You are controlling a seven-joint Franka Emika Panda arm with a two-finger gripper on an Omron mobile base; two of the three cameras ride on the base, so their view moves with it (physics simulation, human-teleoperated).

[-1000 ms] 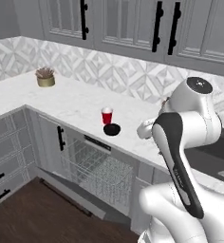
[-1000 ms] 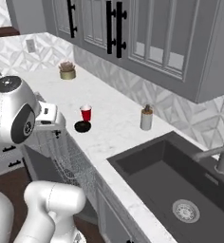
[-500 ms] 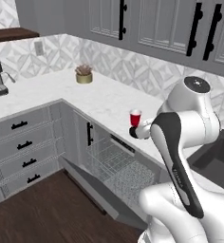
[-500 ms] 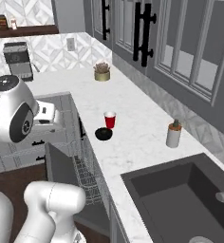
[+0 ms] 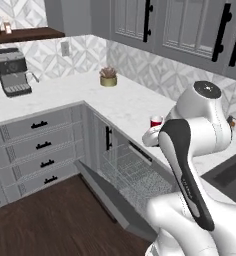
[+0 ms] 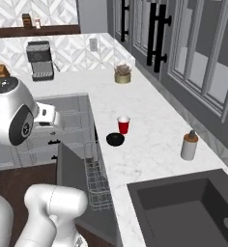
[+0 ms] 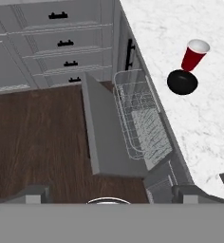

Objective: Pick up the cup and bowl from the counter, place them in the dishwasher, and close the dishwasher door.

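Cup (image 6: 123,124) — red, tapered, white-rimmed — stands touching the round black bowl (image 6: 115,139) on our veined marble counter (image 6: 149,144); dishwasher door (image 7: 107,130) down, wire racks bared. Gripper's spread — wide open.

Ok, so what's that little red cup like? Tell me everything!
The small red tapered plastic-looking cup has a white rim and a white inside. It stands upright and open-topped on the white marble-look counter, above the open dishwasher. A shallow round black bowl sits right beside it, very close. Nothing grips it.
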